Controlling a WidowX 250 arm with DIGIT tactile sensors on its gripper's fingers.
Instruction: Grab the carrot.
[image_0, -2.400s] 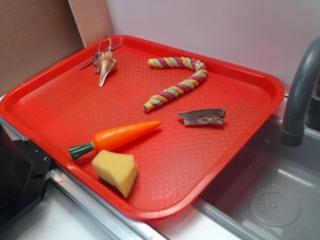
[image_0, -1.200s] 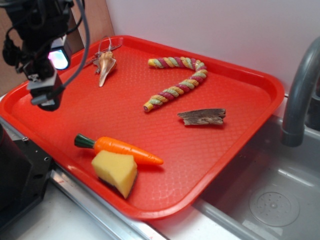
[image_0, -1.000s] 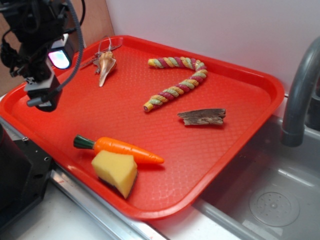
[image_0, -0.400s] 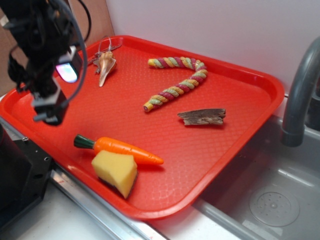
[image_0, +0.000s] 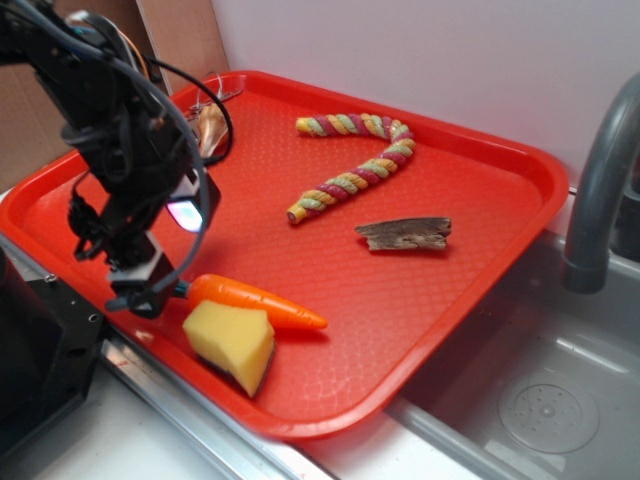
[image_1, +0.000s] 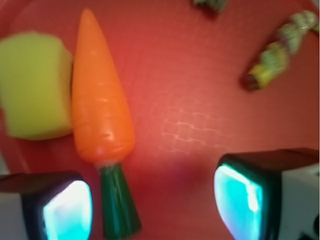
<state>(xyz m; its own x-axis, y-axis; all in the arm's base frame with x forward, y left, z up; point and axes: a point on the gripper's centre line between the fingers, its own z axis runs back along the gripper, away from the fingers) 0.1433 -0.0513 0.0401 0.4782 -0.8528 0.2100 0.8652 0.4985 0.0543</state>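
Orange carrot (image_0: 255, 302) flat on the red tray (image_0: 480, 270), near-left part, tip pointing right, dark green stem toward the left. Touching or just beside the yellow sponge (image_0: 232, 343) on its near side (a thin dark gap in the wrist view, contact unclear). Gripper (image_1: 152, 205) low over the stem end, jaws spread wide, grasping nothing; stem between the 2 fingers (image_1: 55, 207), nearer the left one. Twisted rope (image_0: 355, 160) and a brown wood scrap (image_0: 405, 234) farther right, well apart.
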